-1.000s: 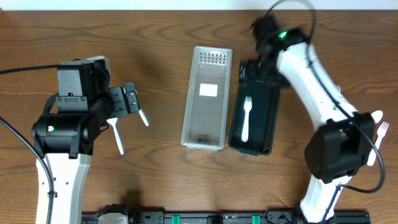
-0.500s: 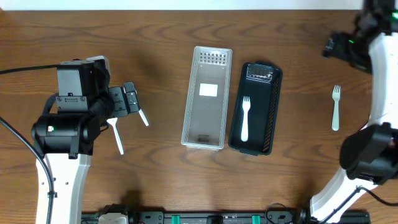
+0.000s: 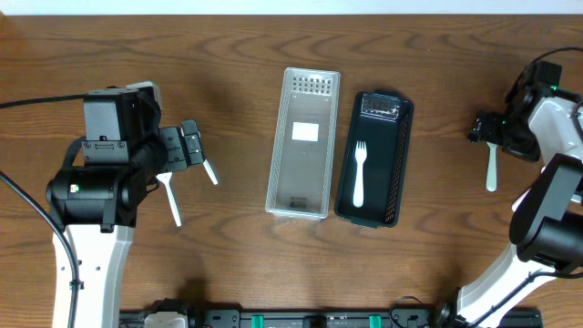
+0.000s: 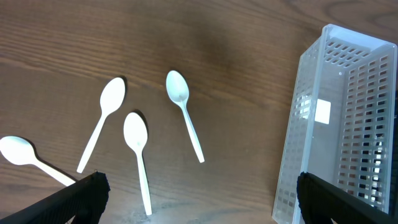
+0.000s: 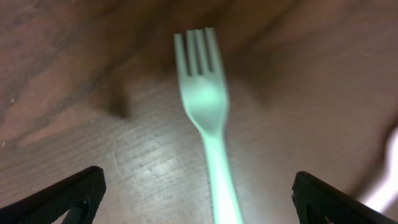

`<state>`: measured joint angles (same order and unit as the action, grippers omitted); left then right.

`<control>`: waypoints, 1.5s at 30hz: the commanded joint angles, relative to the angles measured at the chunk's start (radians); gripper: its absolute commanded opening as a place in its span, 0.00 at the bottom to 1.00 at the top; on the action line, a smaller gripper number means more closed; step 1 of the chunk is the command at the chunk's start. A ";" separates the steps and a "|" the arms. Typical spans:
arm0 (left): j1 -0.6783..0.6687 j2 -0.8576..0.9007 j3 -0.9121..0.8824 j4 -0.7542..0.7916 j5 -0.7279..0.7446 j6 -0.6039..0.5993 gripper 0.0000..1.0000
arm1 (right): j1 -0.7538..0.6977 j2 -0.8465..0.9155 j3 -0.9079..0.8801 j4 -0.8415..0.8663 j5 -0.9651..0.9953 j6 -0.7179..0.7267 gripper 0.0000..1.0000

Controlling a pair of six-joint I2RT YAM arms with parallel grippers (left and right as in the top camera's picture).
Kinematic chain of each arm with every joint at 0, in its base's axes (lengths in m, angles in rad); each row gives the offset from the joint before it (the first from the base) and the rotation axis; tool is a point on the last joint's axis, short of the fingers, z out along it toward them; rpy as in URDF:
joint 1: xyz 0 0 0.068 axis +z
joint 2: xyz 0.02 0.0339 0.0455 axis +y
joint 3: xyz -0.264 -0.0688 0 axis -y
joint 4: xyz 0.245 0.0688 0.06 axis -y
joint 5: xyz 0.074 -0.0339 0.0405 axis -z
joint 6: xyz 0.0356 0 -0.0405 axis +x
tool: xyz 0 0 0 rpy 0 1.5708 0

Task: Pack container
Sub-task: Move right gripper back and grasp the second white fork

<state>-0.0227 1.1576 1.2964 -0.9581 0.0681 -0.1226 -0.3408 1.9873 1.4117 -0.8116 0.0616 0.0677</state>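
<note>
"Four spoons [image 4: 135,132] on your left. Is that hand busy?"

"No. My left gripper [image 4: 202,180] hangs wide open above them, holding nothing. The clear bin [image 3: 277,155] to its right looks bare, apart from a white patch [image 3: 305,132] on its floor."

"And the black bin [image 3: 402,164]?"

"It sits just beside the clear bin, on the right, with the packed fork [image 3: 359,178] lying lengthwise inside. I judge that forks go there."

"So the step in hand is the loose fork [image 5: 204,102]?"

"Yes. It lies flat on the table [image 3: 246,46], well to the right of both bins, handle running back toward my base. My right gripper [image 5: 199,180] is directly over it, fingers [image 5: 68,196] spread fully, nothing in them."

"How will you take it well?"

"I'd come straight down with a finger on each side of the handle, just below the tines, where I expect it's stiffest. My wrist view is blurred, so I'd settle first. The handle sits a little right of centre between my fingers, so I'd shift right before closing. Otherwise one finger could nudge it and spin it. It's thin and flat on the wood, so my tips must nearly graze the table or they'll close above it. Then I'd lift, carry left, and lay it lengthwise beside the packed fork, releasing low so it doesn't bounce out."
</note>
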 commanded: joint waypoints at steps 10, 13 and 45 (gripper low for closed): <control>-0.001 0.000 0.017 -0.010 -0.008 0.017 0.98 | -0.016 0.029 -0.084 0.114 -0.071 -0.073 0.99; -0.001 0.000 0.017 -0.010 -0.008 0.017 0.98 | -0.020 0.057 -0.084 0.122 -0.097 -0.093 0.99; -0.001 0.000 0.017 -0.010 -0.008 0.018 0.98 | -0.021 0.083 -0.084 0.101 -0.096 -0.080 0.26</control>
<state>-0.0227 1.1576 1.2964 -0.9653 0.0681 -0.1226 -0.3561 2.0319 1.3342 -0.7059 -0.0051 -0.0132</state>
